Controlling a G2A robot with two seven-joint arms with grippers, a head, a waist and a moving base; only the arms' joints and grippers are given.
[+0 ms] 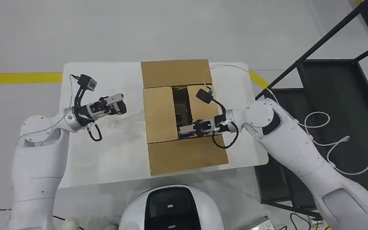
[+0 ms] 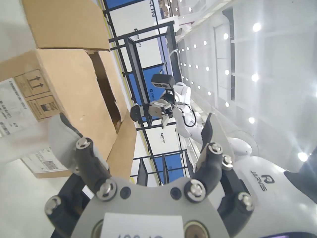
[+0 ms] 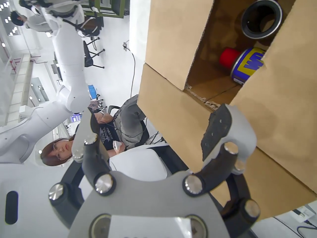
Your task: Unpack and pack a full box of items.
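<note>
**Both grippers empty; box open, contents half seen**

Right gripper [image 1: 187, 129]: over the opening of the box [image 1: 184, 158], centre of the top frame. Fingers spread, nothing between them.

Left gripper [image 1: 118, 105]: over the table [image 1: 103, 164], left of centre, near the box's side wall but apart from it. Fingers spread wide, empty.

Hidden or unclear:
- From above, the box interior is mostly dark.
- The right wrist view looks in. A can [image 3: 244, 64] with a red cap and a blue-and-yellow body lies on its side on the box floor. The far part of its body is cut off by a flap.
- Beyond it is a black ring [image 3: 262, 22] with a metal rim, one edge behind the same flap. Cannot tell whether ring and can touch.
- The rest of the floor is covered by cardboard.
- In the left wrist view, a label [image 2: 12, 105] on the side wall is partly behind a blurred finger.

Count:
- one box
- four flaps [image 1: 175, 73], two folded outward, two lying partly closed over the box, the right-hand one partly under the right arm
- one can
- one ring
- two grippers
</note>
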